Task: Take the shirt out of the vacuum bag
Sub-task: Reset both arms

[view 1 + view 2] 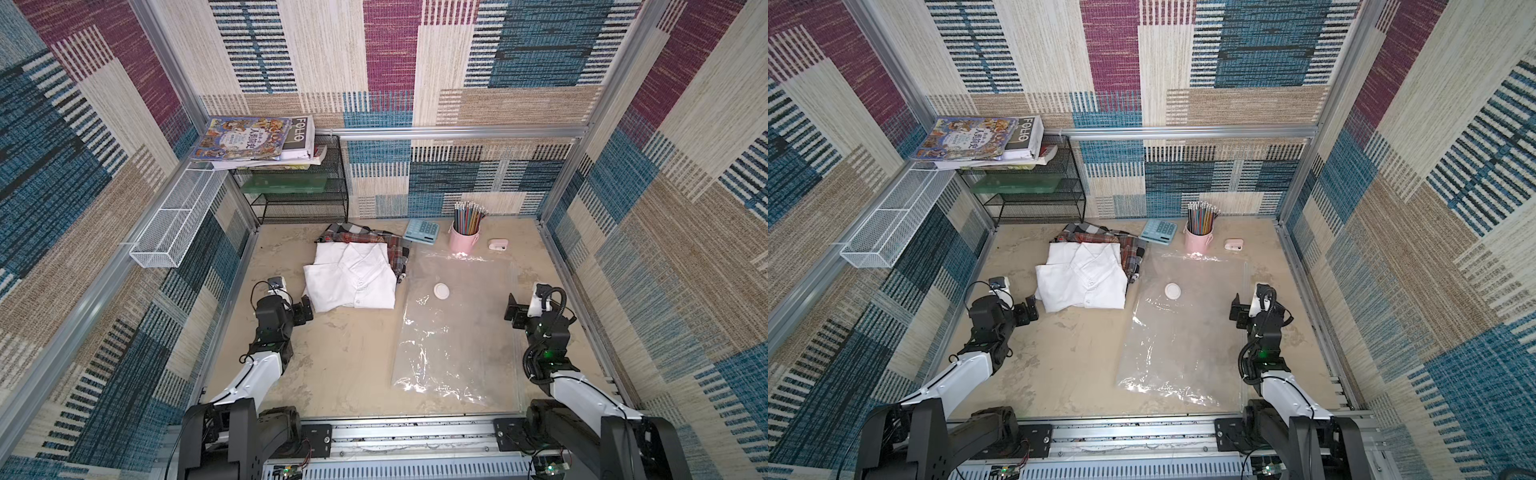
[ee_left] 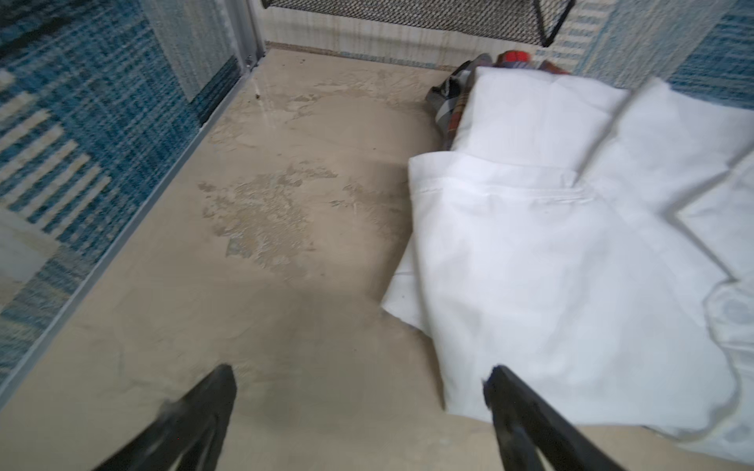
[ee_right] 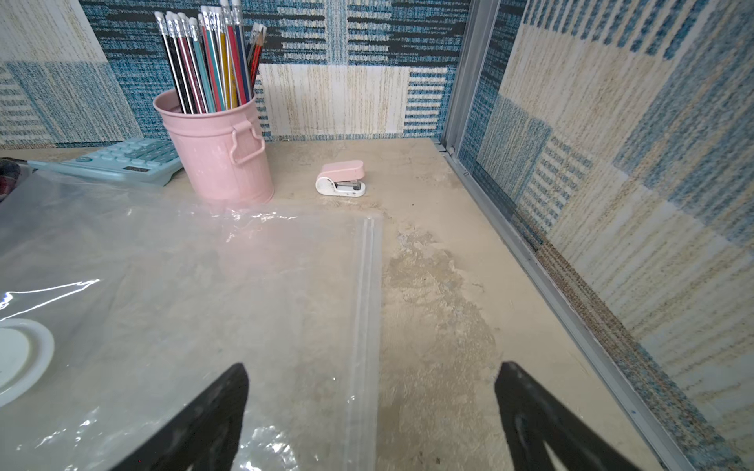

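Observation:
A folded white shirt (image 1: 351,282) (image 1: 1084,282) (image 2: 551,265) lies on the table outside the vacuum bag, on top of a plaid garment (image 1: 357,237). The clear vacuum bag (image 1: 457,332) (image 1: 1187,328) (image 3: 183,285) lies flat to the shirt's right and looks empty. Its round white valve (image 1: 441,290) (image 3: 16,359) faces up, and the zip strip (image 3: 365,306) runs along its right edge. My left gripper (image 1: 305,309) (image 2: 361,371) stands open at the shirt's near left corner, holding nothing. Over the zip edge my right gripper (image 1: 513,309) (image 3: 373,369) is open and empty.
Along the back stand a pale blue calculator (image 1: 422,231), a pink cup of pencils (image 1: 464,239) and a small pink stapler (image 1: 497,244). A black wire shelf (image 1: 299,187) with books (image 1: 253,139) fills the back left corner. A white mesh basket (image 1: 174,220) hangs on the left wall.

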Controlling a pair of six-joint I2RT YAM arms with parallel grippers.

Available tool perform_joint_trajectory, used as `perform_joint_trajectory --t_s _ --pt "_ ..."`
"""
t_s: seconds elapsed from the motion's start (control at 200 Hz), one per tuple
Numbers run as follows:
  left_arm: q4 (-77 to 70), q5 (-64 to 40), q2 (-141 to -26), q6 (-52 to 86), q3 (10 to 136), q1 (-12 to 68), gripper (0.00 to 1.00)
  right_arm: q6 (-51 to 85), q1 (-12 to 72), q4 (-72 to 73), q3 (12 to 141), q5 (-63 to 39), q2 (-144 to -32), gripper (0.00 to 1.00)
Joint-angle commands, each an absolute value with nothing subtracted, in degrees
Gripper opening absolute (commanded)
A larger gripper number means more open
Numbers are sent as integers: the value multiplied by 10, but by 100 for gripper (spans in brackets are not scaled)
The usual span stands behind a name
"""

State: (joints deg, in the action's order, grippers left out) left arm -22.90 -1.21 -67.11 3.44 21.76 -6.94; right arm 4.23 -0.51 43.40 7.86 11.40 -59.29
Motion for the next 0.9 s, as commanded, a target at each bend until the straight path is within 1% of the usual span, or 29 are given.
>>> perform_joint_trajectory --t_s 0.0,0.06,0.09,0.17,0.24,0.27,0.32,0.36,0.391,0.426,0.481,0.531,0.896 --pt "-322 -75 -711 28 219 -69 97 37 -4 550 78 111 -641 96" --pt "-345 -88 -751 23 226 -69 95 32 -3 582 83 112 -675 96" --pt "-376 -100 -773 18 232 -69 93 28 -4 595 88 106 -690 96" --pt "-385 -139 -825 3 255 -68 86 25 -6 620 105 92 -732 96" --pt "-401 -152 -870 -10 266 -61 85 14 0 652 111 81 -783 96" --pt "-409 -157 -879 -14 269 -58 86 11 3 679 108 85 -809 96" --pt "-374 -153 -869 -21 277 -56 88 0 7 709 114 93 -847 96" --pt "-393 -153 -875 -16 273 -55 90 7 10 660 139 105 -850 96" --pt "-381 -152 -873 -18 277 -55 96 24 9 598 162 113 -840 96" --pt "-374 -150 -874 -19 282 -55 99 24 0 622 160 101 -851 96" --pt "-374 -149 -875 -18 282 -54 99 30 -1 598 165 100 -846 96" --pt "-376 -148 -876 -18 281 -54 100 27 -3 617 160 94 -848 96" --pt "-375 -142 -873 -18 279 -51 99 27 0 612 159 101 -844 96"
